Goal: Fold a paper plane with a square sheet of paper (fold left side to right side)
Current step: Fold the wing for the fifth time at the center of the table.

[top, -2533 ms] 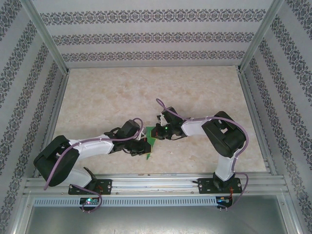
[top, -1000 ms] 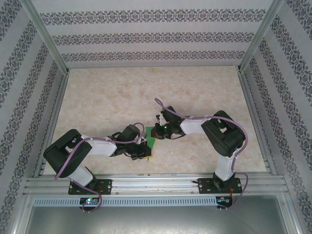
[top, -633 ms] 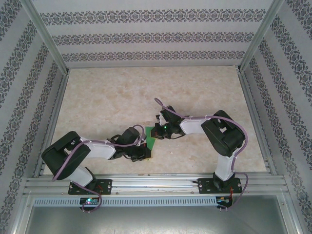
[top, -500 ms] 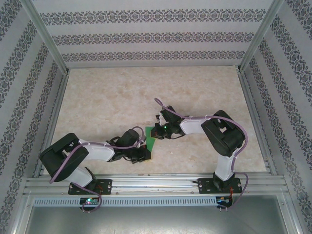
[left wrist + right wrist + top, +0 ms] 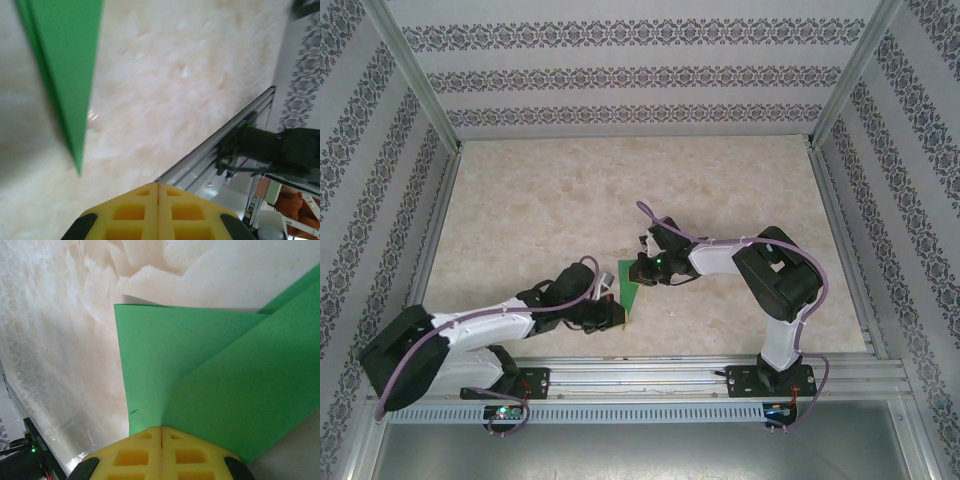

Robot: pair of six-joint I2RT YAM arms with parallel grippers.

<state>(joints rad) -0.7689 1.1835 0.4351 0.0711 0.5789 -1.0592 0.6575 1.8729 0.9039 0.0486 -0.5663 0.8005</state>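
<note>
The left arm point(image 5: 480, 325) is low, left gripper point(image 5: 612, 313) pressed together empty beside the folded bright green paper point(image 5: 631, 296). The right gripper point(image 5: 636, 272), also closed, touches it.

Sheet of paper point(image 5: 631, 294) flat on the table point(image 5: 520, 210), between the grippers. Its far part lies beneath the right gripper point(image 5: 636, 272); its pointed end lies ahead-left of the left gripper point(image 5: 158, 188), apart.

Marbled beige tabletop point(image 5: 540, 200) between damask-striped walls point(image 5: 640, 75), aluminium frame rails point(image 5: 640, 372).
</note>
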